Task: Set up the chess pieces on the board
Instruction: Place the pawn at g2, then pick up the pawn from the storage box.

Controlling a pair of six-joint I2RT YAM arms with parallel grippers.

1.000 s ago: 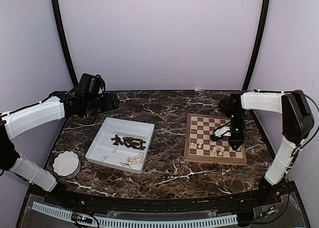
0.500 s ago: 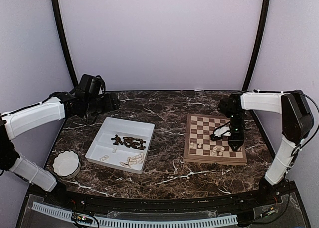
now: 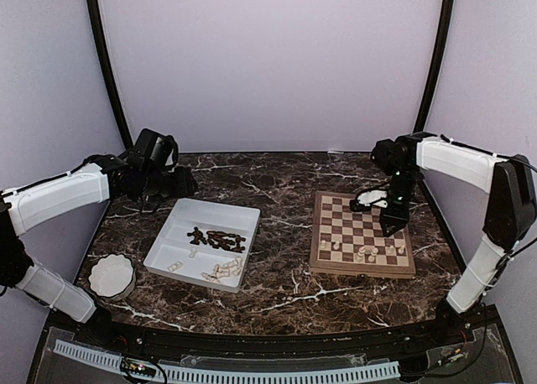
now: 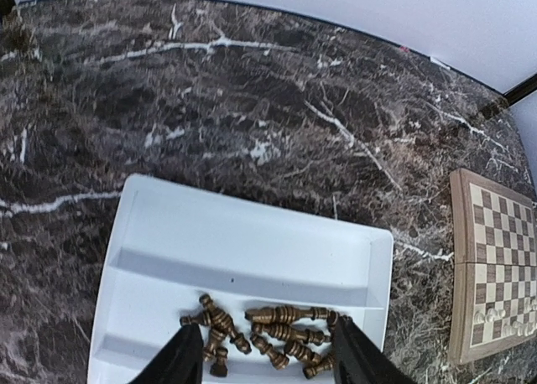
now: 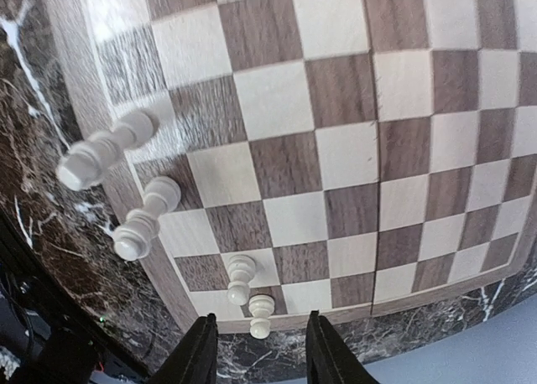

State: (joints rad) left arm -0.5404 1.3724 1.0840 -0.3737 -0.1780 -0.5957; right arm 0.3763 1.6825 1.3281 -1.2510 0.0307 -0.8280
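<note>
The right claw (image 5: pixel 260 321) hangs spread and empty over pale chessmen (image 5: pixel 138 220) on the chessboard (image 5: pixel 336 149), the left claw (image 4: pixel 267 329) likewise spread over dark chessmen (image 4: pixel 285 314) in the white tray (image 4: pixel 252 250).

A dark marble table (image 3: pixel 285 191) bears a white tray (image 3: pixel 205 215), bowl (image 3: pixel 112 275) and board (image 3: pixel 352 225).

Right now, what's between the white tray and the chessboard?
Only bare marble tabletop lies between the tray and the board; the top view shows it.
</note>
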